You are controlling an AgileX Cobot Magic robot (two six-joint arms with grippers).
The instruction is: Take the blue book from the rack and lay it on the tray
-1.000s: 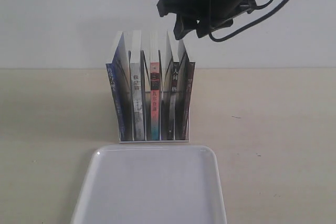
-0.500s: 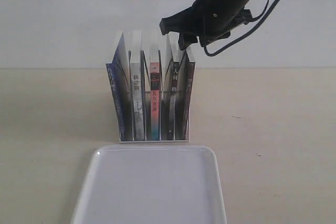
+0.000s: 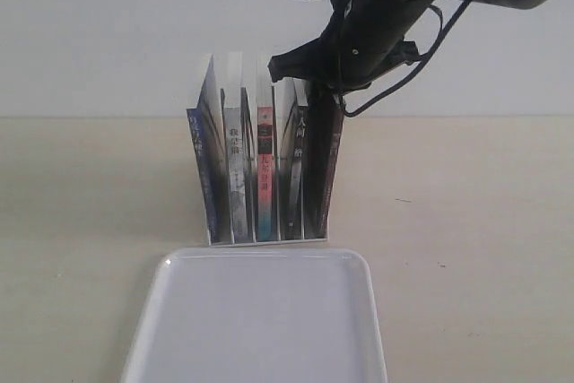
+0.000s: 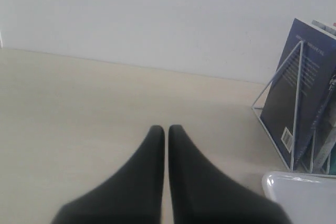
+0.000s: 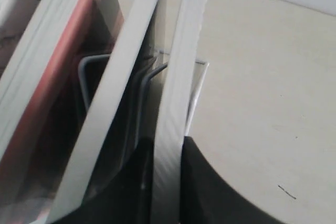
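Observation:
The white wire rack [image 3: 269, 239] holds several upright books behind the white tray [image 3: 179, 311]. The blue book [image 3: 199, 168] with its blue spine stands at the rack's left end; its dark blue cover [image 4: 307, 72] shows in the left wrist view. My right gripper [image 3: 308, 85] has come down at the rack's right end. In the right wrist view it [image 5: 167, 148] is shut on the top edge of the rightmost, dark-spined book [image 5: 176, 77], one finger on each side. My left gripper [image 4: 166, 128] is shut and empty, low over the table, left of the rack.
A grey-spined book [image 3: 235, 177] and a red-and-teal-spined book [image 3: 265, 177] stand in the middle slots. The rack's wire dividers [image 5: 89, 69] sit close beside the gripped book. A corner of the tray [image 4: 296, 192] shows near the left gripper. A pale wall rises behind the table.
The right gripper came down onto the right end of the rack and closed from half open onto the rightmost book. The rack and books shifted slightly right.

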